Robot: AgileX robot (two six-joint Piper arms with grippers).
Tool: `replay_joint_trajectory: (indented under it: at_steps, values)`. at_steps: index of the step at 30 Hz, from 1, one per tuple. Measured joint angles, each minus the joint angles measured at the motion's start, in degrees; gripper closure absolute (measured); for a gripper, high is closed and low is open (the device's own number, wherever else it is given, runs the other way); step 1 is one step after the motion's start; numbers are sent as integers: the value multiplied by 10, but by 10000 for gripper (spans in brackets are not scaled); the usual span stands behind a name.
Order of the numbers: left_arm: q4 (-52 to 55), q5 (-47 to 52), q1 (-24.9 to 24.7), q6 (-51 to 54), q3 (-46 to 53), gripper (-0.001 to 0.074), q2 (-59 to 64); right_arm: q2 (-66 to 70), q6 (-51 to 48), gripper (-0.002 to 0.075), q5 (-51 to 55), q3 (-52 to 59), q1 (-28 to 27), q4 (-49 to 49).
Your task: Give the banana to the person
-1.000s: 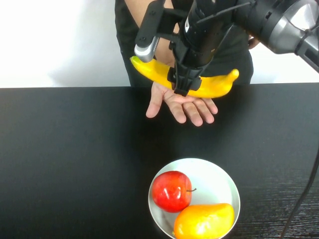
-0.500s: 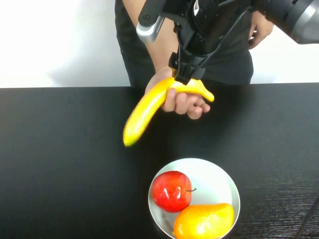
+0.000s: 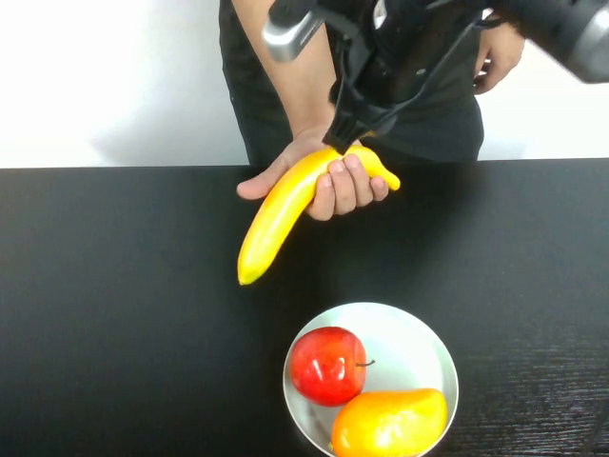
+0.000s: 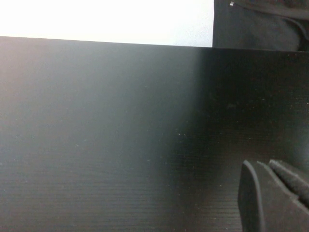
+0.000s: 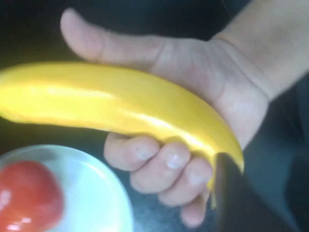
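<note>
Banana (image 3: 282,211) passed into person's hand (image 3: 328,181); right end effector (image 3: 344,130) lifted, finger state unclear; left end effector (image 4: 270,195) cropped, unclear.

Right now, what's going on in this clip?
A handover is under way. The person's hand is curled around the banana above the black table. The right end effector sits just above the banana's far end. The left end effector is held still well above bare table. An apple and a mango-shaped fruit sit in the white bowl.

Right arm: matte black housings, silver-grey cylindrical joint caps, black cables; black right gripper (image 3: 344,130). Left gripper (image 4: 276,193): black ridged finger pads.
</note>
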Motion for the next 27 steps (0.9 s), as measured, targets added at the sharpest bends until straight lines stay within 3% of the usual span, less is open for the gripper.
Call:
replay_joint_trajectory:
  at_steps: [2,6,14,27]
  values:
    - [0,0,0,0,0,739,0,-34,38,647,0,28,0,3]
    - [0,0,0,0,0,739,0,-121,90,716,-1,127,0,3]
    - [0,0,0,0,0,739,0,-319,197,731,0,332,0,18]
    - [0,0,0,0,0,739,0,-463,215,733,-10,470,-2,-24]
